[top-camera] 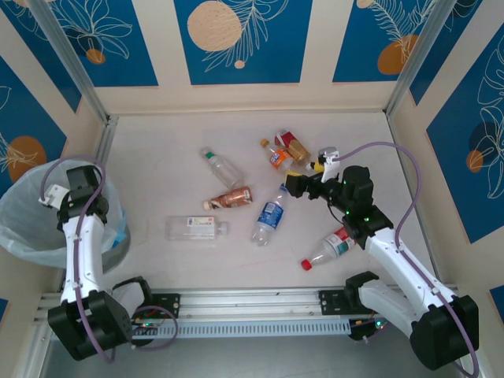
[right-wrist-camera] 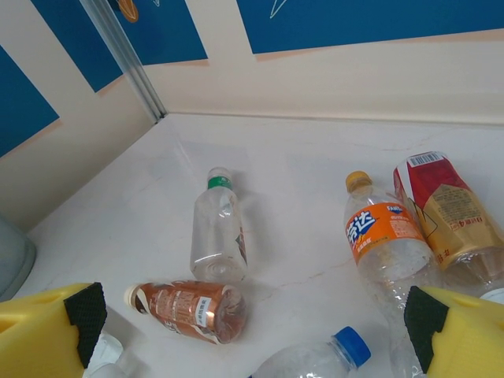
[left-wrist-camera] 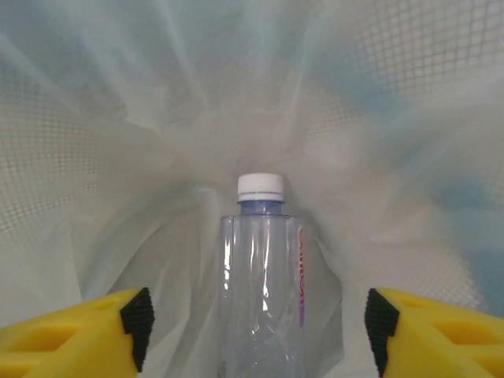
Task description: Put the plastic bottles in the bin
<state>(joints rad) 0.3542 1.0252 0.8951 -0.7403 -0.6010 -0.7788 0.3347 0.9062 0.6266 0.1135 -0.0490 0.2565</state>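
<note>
White plastic bag lining [left-wrist-camera: 118,157] was seen on every side of the left gripper [left-wrist-camera: 257,327], which was held over the mouth of the bin [top-camera: 24,236] at the left edge of the table [top-camera: 157,142]. Its jaws stood well apart, and a clear white-capped bottle [left-wrist-camera: 260,260] was framed between them, cap pointing away into the bag, with a gap visible between the bottle and each pad [left-wrist-camera: 135,323]. No grip on it could be made out, so the bottle was judged to be released or all but released. The drop would be best finished by the jaws being opened fully before the arm was lifted, so that the bottle was not caught and dragged out, and the lining was not snagged by the fingers. The right gripper [right-wrist-camera: 253,319] was spread wide and held nothing, poised above the table beside an orange-labelled bottle [right-wrist-camera: 386,236] and a red-labelled bottle [right-wrist-camera: 441,205]. A brown bottle [right-wrist-camera: 189,309], a green-capped bottle [right-wrist-camera: 216,232] and a blue-capped bottle [right-wrist-camera: 315,358] lay nearby, well apart from the bin. A single bottle should be chosen there and clasped across its middle.
</note>
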